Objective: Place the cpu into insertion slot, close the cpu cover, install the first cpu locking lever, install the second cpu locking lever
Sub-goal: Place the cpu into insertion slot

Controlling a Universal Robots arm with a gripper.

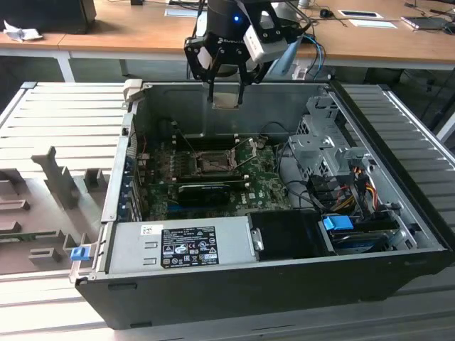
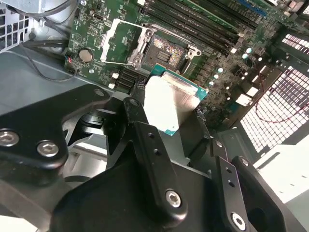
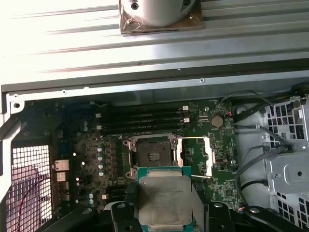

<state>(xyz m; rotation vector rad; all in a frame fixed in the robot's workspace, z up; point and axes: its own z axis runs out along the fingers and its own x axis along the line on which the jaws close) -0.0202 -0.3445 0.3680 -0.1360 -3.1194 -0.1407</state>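
My gripper (image 1: pixel 226 91) hangs above the back of the open computer case, shut on the cpu (image 1: pixel 226 100). In both wrist views the cpu (image 3: pixel 164 199) (image 2: pixel 170 101) is a silvery square chip on a green base, held by its edges between two black fingers (image 3: pixel 129 194). The insertion slot (image 3: pixel 152 154) (image 2: pixel 167 51) (image 1: pixel 212 163) lies bare on the green board below and ahead of the chip. The cpu cover (image 3: pixel 195 155) (image 2: pixel 119 42) is flipped open beside the slot. Two thin locking levers (image 1: pixel 247 152) stand raised at the socket.
A long black card (image 1: pixel 203 189) lies in front of the socket, with memory slots (image 3: pixel 142 121) behind it. The power supply (image 1: pixel 179 245) fills the case front; a drive cage (image 1: pixel 328 142) and cables sit at the exterior view's right. Grey fixtures (image 1: pixel 57 177) stand outside.
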